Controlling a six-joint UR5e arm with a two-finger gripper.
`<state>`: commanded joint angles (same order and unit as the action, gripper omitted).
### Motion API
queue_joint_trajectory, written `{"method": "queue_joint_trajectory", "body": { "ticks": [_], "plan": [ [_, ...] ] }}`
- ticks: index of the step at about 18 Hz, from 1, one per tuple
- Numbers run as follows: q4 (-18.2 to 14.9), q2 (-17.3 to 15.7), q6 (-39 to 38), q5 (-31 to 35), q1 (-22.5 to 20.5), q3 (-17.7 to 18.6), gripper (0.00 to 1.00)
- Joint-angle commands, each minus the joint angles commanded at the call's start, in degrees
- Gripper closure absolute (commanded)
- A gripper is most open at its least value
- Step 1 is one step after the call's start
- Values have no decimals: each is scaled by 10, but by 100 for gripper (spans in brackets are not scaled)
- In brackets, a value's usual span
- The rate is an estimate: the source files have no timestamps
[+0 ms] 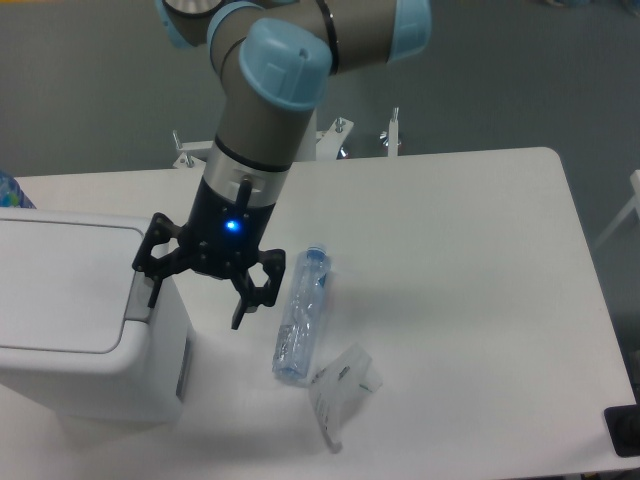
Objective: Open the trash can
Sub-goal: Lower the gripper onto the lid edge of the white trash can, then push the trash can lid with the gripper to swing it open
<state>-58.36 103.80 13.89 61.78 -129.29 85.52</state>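
A UR5e arm with pale blue joint caps reaches down from the top of the fixed camera's view, its black hand [197, 292] hanging just off the right edge of the trash can [80, 320]. The two fingers stand apart, gripping nothing. The left finger [153, 283] points down at the grey strip along the bin's right rim; whether it touches the strip cannot be told from this angle. The right finger [243, 303] hangs in the open over the tabletop [470, 260], between the bin and a bottle. A small blue light glows on the wrist above the fingers.

The trash can, a large white boxy bin with rounded corners, sits at the left side of the white tabletop, partly cut off by the left edge of the view. Its flat white lid [60, 290] lies closed and level.

Just right of the hand, a clear plastic bottle [302, 315] with a blue cap lies on its side, running nearly lengthwise away from the camera. Beside its near end lies a crumpled piece of clear plastic packaging [342, 385]. A sliver of something blue [10, 190] shows at the far left edge behind the bin, too cut off to identify. A dark object [625, 432] sits at the tabletop's lower right corner.
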Motion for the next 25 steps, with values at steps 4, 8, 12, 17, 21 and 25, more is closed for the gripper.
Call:
{"method": "queue_joint_trajectory", "body": {
  "ticks": [4, 8, 12, 17, 21, 25],
  "plan": [
    [3, -1, 0, 13, 0, 1, 0],
    [3, 0, 0, 13, 1, 0, 0],
    [3, 0, 0, 13, 1, 0, 0],
    [3, 0, 0, 14, 1, 0, 0],
    [3, 0, 0, 14, 1, 0, 0],
    [3, 2, 0, 14, 1, 1, 0]
  ]
}}
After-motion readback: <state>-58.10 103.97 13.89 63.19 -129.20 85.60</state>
